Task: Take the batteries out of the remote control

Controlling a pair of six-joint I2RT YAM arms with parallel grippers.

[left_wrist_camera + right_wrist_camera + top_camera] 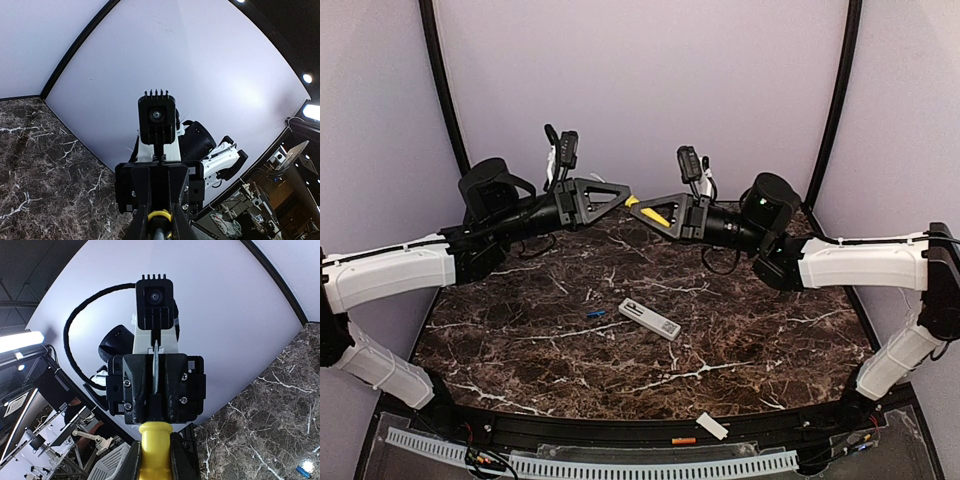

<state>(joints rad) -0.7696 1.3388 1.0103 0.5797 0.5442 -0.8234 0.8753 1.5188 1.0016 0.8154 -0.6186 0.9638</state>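
Observation:
The white remote control (650, 319) lies flat on the marble table (520, 340), mid-table. A blue battery (594, 313) lies just left of it and also shows in the right wrist view (303, 472). An orange battery (683, 440) lies on the front rail. Both arms are raised above the far table, tip to tip. My right gripper (660, 216) (152, 462) is shut on the yellow handle of the screwdriver (653, 213) (154, 445). My left gripper (623, 200) (160, 227) is shut on the screwdriver's black neck and shaft (160, 220).
A short white cover plate (712, 427) lies on the front rail beside the orange battery. Purple walls stand behind and at the sides of the table. A perforated grey strip (620, 466) runs along the near edge.

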